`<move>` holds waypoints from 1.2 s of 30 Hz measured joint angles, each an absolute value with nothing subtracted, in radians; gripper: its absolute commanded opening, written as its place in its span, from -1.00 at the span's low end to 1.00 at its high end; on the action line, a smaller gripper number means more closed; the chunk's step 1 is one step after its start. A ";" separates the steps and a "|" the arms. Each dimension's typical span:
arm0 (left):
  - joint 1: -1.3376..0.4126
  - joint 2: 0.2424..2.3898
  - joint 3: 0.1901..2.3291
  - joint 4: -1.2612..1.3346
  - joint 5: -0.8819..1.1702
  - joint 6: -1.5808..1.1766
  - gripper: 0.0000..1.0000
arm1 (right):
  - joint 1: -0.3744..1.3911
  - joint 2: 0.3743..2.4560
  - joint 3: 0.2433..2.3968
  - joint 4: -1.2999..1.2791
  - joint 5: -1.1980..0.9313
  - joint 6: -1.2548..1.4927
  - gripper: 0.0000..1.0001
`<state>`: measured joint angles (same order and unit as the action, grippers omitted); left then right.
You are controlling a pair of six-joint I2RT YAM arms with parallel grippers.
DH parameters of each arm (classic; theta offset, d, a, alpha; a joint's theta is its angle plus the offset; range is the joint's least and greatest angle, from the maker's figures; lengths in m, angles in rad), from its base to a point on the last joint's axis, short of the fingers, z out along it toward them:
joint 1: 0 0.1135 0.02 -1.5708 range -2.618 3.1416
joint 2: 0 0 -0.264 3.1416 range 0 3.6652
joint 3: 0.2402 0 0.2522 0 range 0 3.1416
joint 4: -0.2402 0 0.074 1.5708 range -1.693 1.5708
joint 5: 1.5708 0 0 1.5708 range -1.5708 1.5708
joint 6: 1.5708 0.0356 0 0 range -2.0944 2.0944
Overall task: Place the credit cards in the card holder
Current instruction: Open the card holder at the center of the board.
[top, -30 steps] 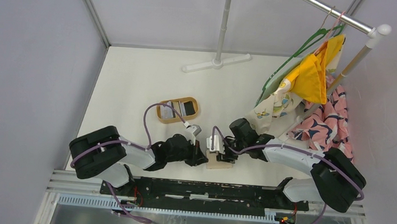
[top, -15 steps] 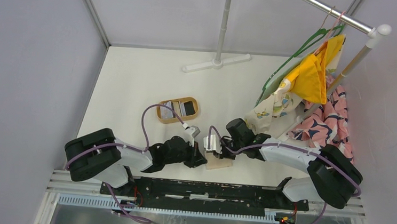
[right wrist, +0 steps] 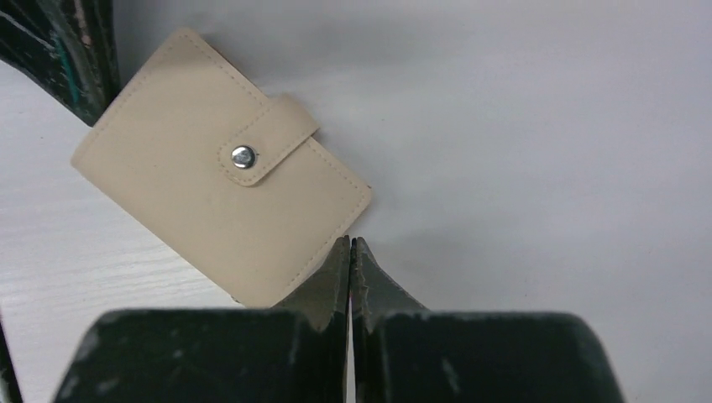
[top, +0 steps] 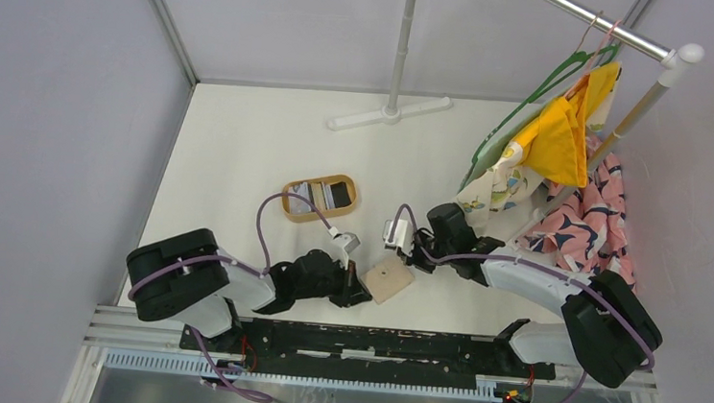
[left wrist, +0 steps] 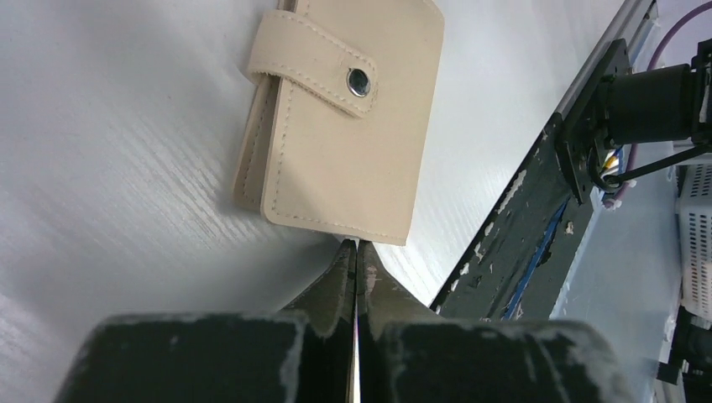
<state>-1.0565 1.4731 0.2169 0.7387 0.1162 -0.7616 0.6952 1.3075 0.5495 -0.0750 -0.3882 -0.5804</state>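
- Fingers of the left gripper are pressed flat against each other with nothing clamped between them; their tips sit right at the near edge of the card holder, and whether they touch it I cannot tell.
- Fingers of the right gripper are likewise closed tight on nothing, tips at the edge of the card holder close to one corner, touching or just beside it.
- From above, the card holder lies flat on the white table between the two grippers, the left gripper on its left and the right gripper at its far right side.
- It is folded shut, its strap brought over the front and fastened by the snap button, which also shows in the right wrist view.
- Credit cards, one black and one pale with stripes, lie inside the oval wooden tray, farther back on the table and well apart from the card holder.
- Behind the right arm, a rack carries a yellow garment on hangers, with a pink patterned cloth below it.
- The rack's white foot rests at the far edge of the table.
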 measured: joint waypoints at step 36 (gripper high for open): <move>-1.108 1.307 0.173 0.632 -0.187 -0.927 0.02 | 0.817 1.383 0.584 0.009 -0.314 -0.001 -0.10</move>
<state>-1.1084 1.3071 0.1734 0.6319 -0.1867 -0.9272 0.8173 1.3830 0.5842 0.0093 -0.3141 -0.0010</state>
